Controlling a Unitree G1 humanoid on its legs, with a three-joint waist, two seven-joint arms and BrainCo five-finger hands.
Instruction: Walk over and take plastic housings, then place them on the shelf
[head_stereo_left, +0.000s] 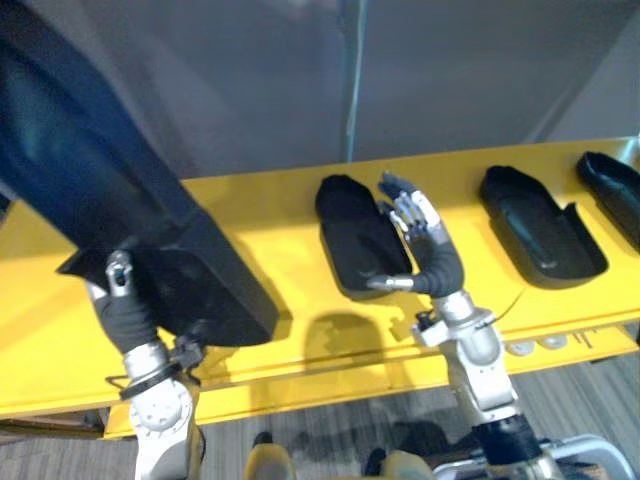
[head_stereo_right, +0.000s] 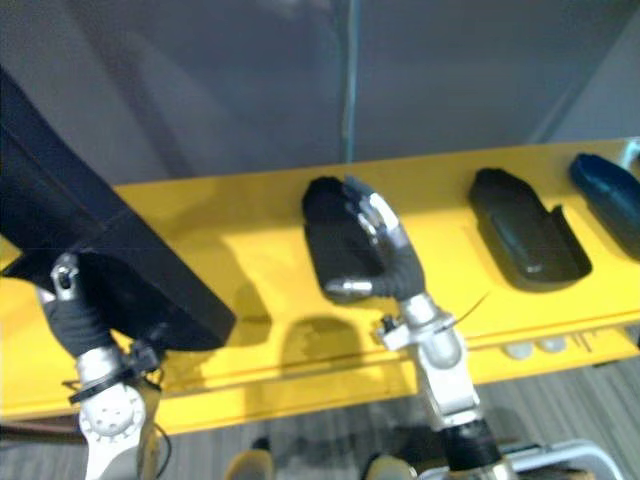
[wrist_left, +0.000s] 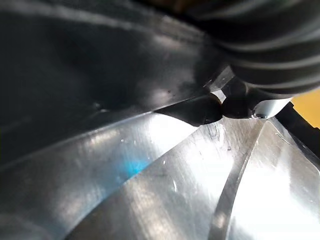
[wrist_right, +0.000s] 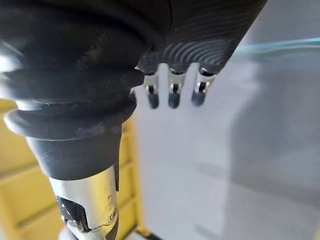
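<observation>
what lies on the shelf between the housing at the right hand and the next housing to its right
Nothing: the left eye view shows bare yellow shelf between the middle housing, where the right hand is, and the next housing.

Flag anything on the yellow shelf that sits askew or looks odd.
The large black housing by the left hand leans steeply, one end raised off the yellow shelf toward the upper left. The three smaller housings lie flat in a row.

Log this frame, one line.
left hand: grips large housing at shelf | right hand: open, beside middle housing | two housings farther right
</observation>
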